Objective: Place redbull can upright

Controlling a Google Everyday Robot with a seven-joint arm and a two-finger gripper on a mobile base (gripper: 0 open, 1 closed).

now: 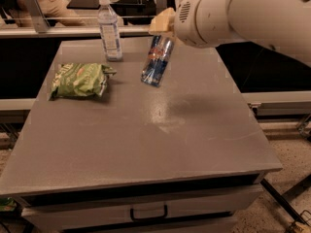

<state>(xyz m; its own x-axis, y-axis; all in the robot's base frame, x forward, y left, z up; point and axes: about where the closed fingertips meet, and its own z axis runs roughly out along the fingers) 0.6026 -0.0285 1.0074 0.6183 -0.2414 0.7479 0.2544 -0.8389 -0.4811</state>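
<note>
The redbull can [156, 61] is slim, silver and blue with a small red mark. It hangs tilted above the grey table [146, 125], its lower end toward the front left, near the table's back middle. My gripper [162, 24] is shut on the can's upper end, with pale yellowish fingers [161, 20] showing at the top. The big white arm reaches in from the upper right. The can's lower end is off the table top.
A clear plastic water bottle [110, 29] stands upright at the back, left of the can. A green snack bag [80, 80] lies on the table's left side. The table has a drawer with a handle [148, 211] at the front.
</note>
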